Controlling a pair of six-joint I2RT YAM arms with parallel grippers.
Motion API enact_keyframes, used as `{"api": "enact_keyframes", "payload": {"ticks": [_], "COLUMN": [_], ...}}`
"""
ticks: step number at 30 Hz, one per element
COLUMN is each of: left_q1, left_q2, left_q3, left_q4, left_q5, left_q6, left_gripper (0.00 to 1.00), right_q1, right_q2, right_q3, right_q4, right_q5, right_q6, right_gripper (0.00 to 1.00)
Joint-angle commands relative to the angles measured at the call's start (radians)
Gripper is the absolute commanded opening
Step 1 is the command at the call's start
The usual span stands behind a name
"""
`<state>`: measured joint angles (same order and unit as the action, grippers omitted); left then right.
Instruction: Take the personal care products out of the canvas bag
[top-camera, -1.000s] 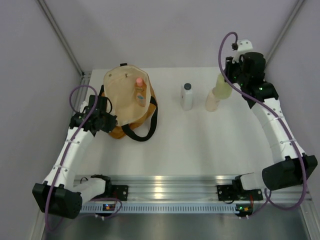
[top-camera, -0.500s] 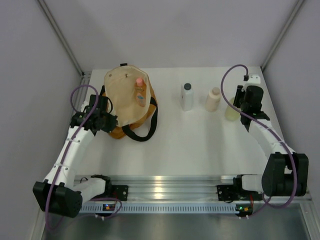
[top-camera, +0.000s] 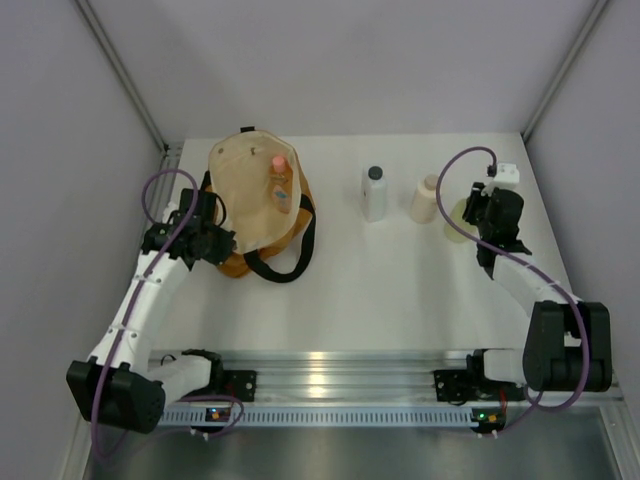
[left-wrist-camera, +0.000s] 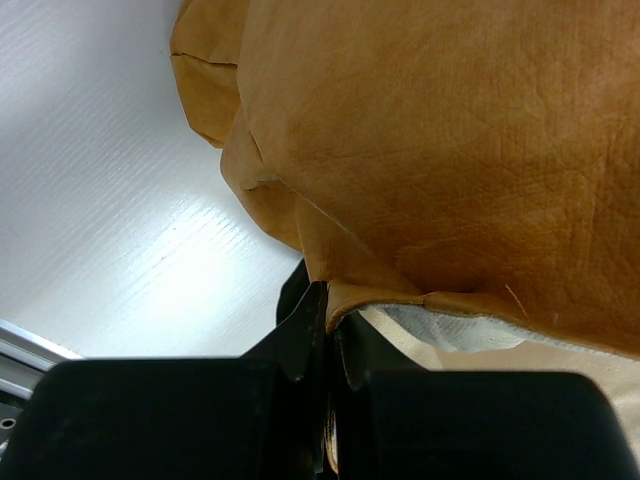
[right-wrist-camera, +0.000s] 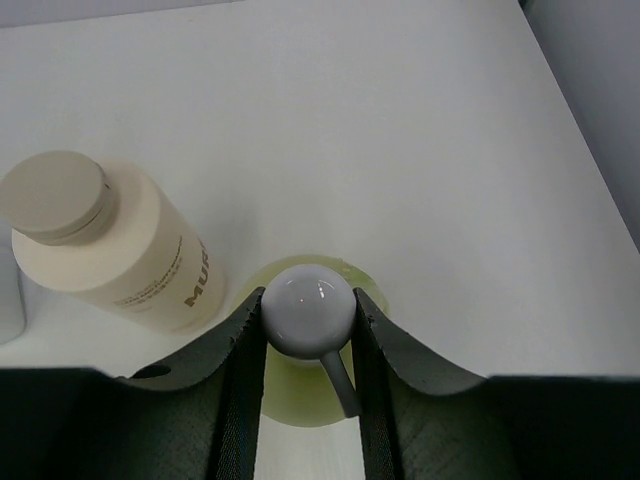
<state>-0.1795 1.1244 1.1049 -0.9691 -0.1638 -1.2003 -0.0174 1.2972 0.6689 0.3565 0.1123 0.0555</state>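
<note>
1. The canvas bag (top-camera: 255, 205) sits near the far-left corner of the table (top-camera: 400, 290), its mouth open upward and the cream lining showing; a black strap loops off its near side.
2. The orange-pink bottle (top-camera: 280, 180) is inside the bag, against the right side of the lining, pink cap toward the far edge.
3. The left gripper (left-wrist-camera: 325, 330) is at the bag's near-left side; its fingers are pinched tight on a fold of the tan canvas at the rim.
4. The white bottle (top-camera: 374, 193) stands upright near the middle of the far edge, well apart from the bag.
5. The beige bottle (right-wrist-camera: 110, 245) stands to its right, toward the far-right corner.
6. The yellow-green pump bottle (right-wrist-camera: 300, 400) is just beside the beige one, nearer the right edge, upright; whether the two touch I cannot tell.
7. The right gripper (right-wrist-camera: 308, 305) is clamped on that bottle's white pump head, one finger pressed to each side.
</note>
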Motion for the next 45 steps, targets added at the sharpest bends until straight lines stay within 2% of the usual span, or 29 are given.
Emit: {"api": "enact_keyframes", "payload": {"ticks": [1,2,6,8,12,16,22,25,31,40,45], "left_q1": [0.000,-0.002,-0.002,-0.002,-0.002,-0.002,-0.002,-0.002,-0.002,-0.005,-0.005], "left_q2": [0.017,0.018,0.020,0.018,0.020,0.018,0.028,0.032,0.051,0.057,0.052], "left_q3": [0.021,0.024,0.026,0.026,0.026,0.027,0.042,0.052,0.070,0.076,0.076], "left_q4": [0.023,0.023,0.023,0.023,0.023,0.026,0.032,0.040,0.052,0.053,0.053], "left_q5": [0.012,0.012,0.007,0.007,0.012,0.020,0.024,0.024,0.033,0.044,0.044], "left_q6": [0.011,0.010,0.010,0.008,0.005,-0.004,-0.013,-0.018,-0.027,-0.024,-0.027], "left_gripper": [0.00,0.00,0.00,0.00,0.00,0.00,0.00,0.00,0.00,0.00,0.00], "right_q1": [-0.009,-0.009,-0.009,-0.007,0.010,0.134,0.437,0.548,0.756,0.922,0.938], "right_q2": [-0.030,-0.035,-0.050,-0.056,-0.070,-0.038,0.086,0.166,0.345,0.525,0.649], "right_q3": [0.024,0.027,0.057,0.089,0.191,0.395,0.689,0.826,1.079,1.296,1.396], "right_q4": [0.222,0.208,0.156,0.130,0.014,-0.120,-0.325,-0.394,-0.542,-0.617,-0.622], "right_q5": [-0.022,-0.022,-0.025,-0.031,-0.053,-0.077,-0.106,-0.169,-0.157,-0.125,-0.087], "right_q6": [0.020,0.020,0.014,0.007,-0.005,0.006,0.010,0.096,0.208,0.303,0.307], "right_gripper": [0.29,0.44,0.68,0.72,0.72,0.73,0.71,0.69,0.65,0.61,0.61]}}
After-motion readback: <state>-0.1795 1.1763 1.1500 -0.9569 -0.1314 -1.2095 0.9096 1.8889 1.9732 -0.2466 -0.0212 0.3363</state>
